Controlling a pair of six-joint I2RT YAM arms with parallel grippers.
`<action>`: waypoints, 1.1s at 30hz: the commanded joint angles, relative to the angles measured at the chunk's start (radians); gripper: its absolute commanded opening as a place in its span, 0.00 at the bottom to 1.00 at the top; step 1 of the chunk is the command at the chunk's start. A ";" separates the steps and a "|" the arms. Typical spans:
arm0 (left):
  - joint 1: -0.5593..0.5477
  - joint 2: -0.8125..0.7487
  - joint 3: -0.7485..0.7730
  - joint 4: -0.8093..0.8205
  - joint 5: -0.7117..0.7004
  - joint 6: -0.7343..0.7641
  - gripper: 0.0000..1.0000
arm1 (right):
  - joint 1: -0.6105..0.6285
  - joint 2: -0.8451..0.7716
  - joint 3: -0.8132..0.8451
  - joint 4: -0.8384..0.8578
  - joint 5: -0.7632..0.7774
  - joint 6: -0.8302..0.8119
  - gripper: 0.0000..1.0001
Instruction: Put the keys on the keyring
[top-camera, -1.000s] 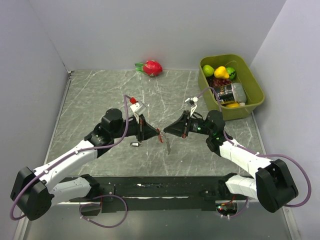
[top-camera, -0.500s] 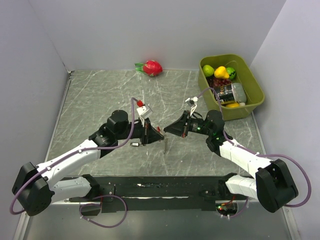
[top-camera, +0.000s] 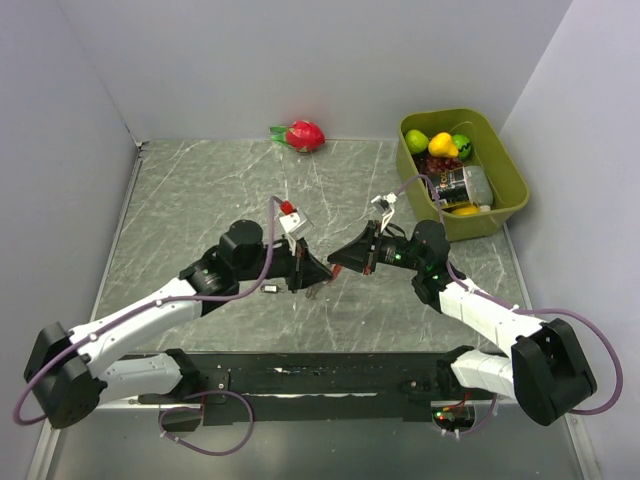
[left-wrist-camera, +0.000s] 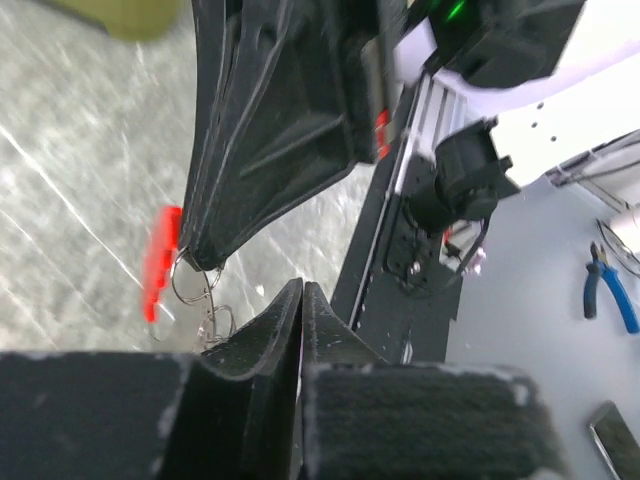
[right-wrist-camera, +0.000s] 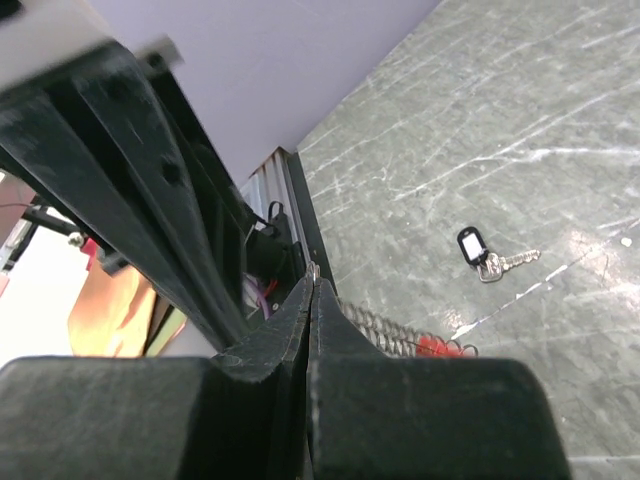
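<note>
Grey marble-look table (top-camera: 200, 200). One small key (top-camera: 269, 289) with a dark tag lies flat on it, left of centre and towards the near side, with bare tabletop all round it. A red dragon fruit (top-camera: 305, 134) sits at the far edge by the back wall. An olive-green bin (top-camera: 482, 224) stands in the far right corner. A black rail (top-camera: 330, 378) runs along the near edge.
</note>
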 joint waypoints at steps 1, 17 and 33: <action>0.009 -0.125 0.027 0.019 -0.059 0.006 0.12 | -0.007 -0.042 0.000 0.132 -0.048 -0.001 0.00; 0.320 -0.109 -0.126 0.514 0.456 -0.348 0.63 | -0.006 -0.025 0.016 0.316 -0.235 0.052 0.00; 0.228 -0.070 -0.069 0.338 0.332 -0.232 0.65 | -0.007 -0.028 0.016 0.342 -0.201 0.085 0.00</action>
